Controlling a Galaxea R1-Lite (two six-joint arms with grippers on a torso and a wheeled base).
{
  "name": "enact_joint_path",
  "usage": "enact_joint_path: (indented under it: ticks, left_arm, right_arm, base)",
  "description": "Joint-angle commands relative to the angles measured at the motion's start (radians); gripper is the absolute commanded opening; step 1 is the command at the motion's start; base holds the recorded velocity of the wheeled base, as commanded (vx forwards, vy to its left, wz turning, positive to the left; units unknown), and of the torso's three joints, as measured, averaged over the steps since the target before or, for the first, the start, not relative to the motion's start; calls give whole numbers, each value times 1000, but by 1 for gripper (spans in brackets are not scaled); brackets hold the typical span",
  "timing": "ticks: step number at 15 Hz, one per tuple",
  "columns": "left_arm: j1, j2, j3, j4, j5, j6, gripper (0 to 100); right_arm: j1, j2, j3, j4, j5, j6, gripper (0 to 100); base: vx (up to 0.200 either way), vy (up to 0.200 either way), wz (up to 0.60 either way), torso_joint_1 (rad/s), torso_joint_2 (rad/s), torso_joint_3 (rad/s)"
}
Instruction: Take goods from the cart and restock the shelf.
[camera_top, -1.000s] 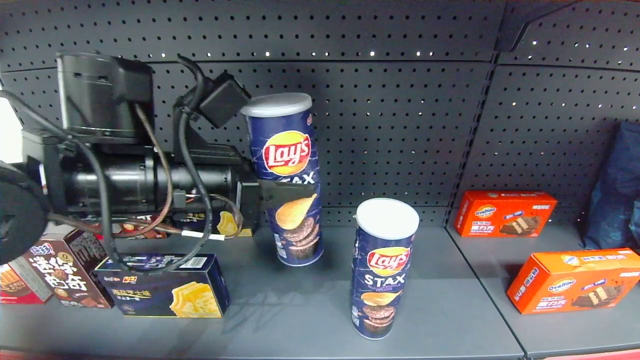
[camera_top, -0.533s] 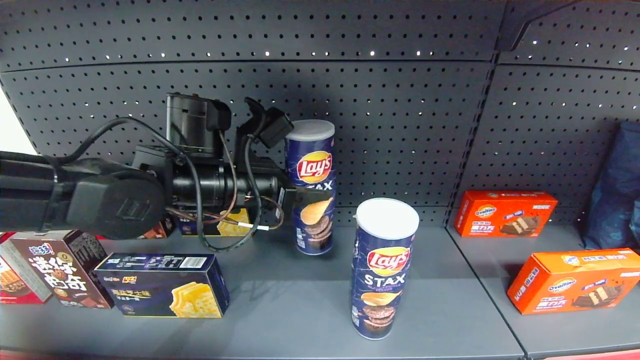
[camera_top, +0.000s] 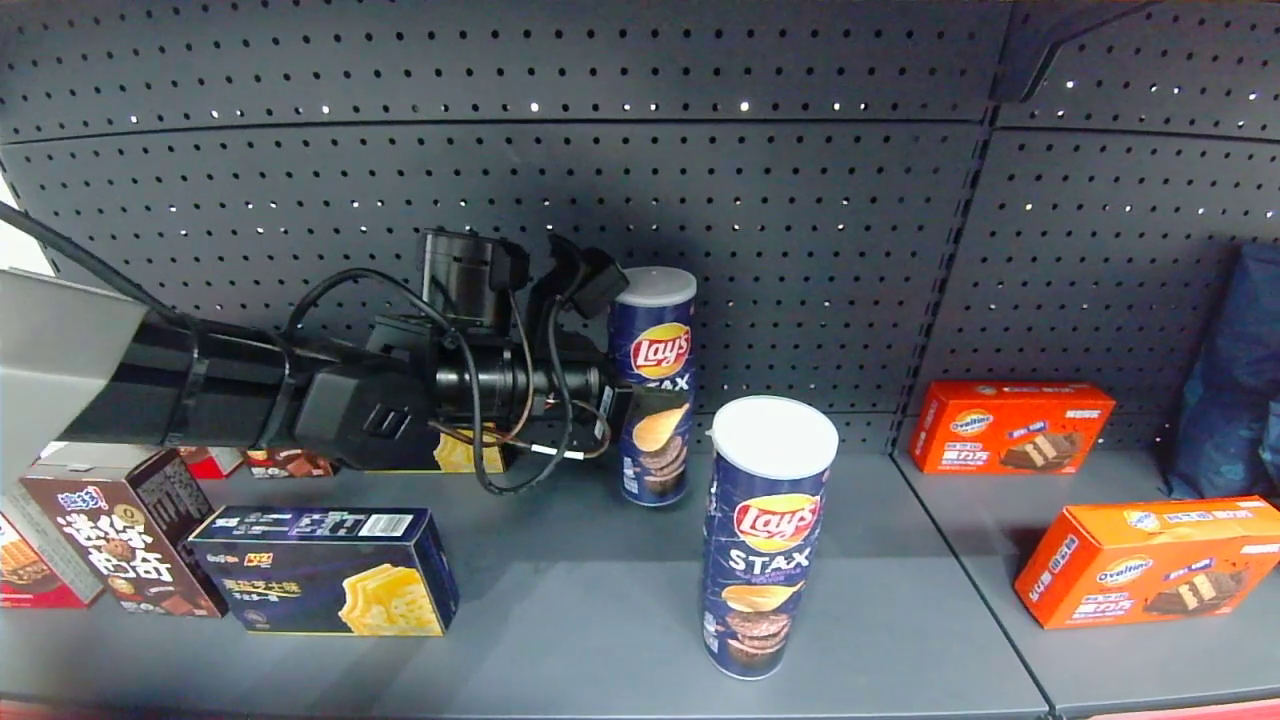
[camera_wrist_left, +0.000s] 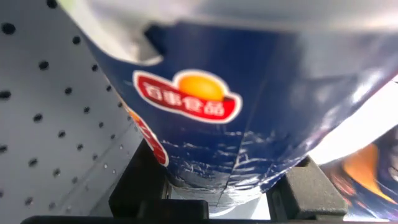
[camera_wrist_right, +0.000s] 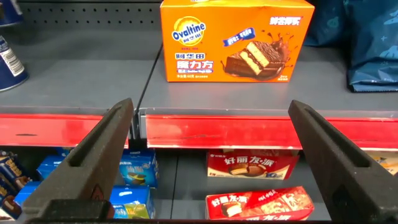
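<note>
A tall blue chips can (camera_top: 660, 345) with a white lid stands upright near the pegboard at the back of the grey shelf (camera_top: 560, 610). My left gripper (camera_top: 652, 408) is shut on its middle, the arm stretching in from the left. In the left wrist view the chips can (camera_wrist_left: 249, 112) sits between the two black fingers (camera_wrist_left: 146, 186). Whether its base touches the shelf, I cannot tell. A second, identical can (camera_top: 768, 540) stands nearer the front, to the right. My right gripper (camera_wrist_right: 211, 168) is open and holds nothing, low before the red shelf edge (camera_wrist_right: 249, 130).
A dark blue cracker box (camera_top: 325, 570) and a brown box (camera_top: 120, 545) lie front left. Two orange boxes (camera_top: 1010, 425) (camera_top: 1150, 560) and a dark blue bag (camera_top: 1235, 370) fill the right bay. The lower shelf holds red boxes (camera_wrist_right: 252, 168).
My left arm has carried the chips can deeper into the shelf, toward the pegboard, to the right and lower. The front can and the boxes have not moved.
</note>
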Motion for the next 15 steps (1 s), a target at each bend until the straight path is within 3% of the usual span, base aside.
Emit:
enact_joint_path:
  ticks: [1,15]
  left_arm:
    - [-10,40,-31,-1,0,0,0]
    - [-45,117,-83,-39,1,-5,0]
  right_arm:
    - [1,2,0,-1,0,-1,100]
    - [1,2,0,-1,0,-1,100]
  base:
    - [0,0,0,0,0,0]
    - [0,0,0,0,0,0]
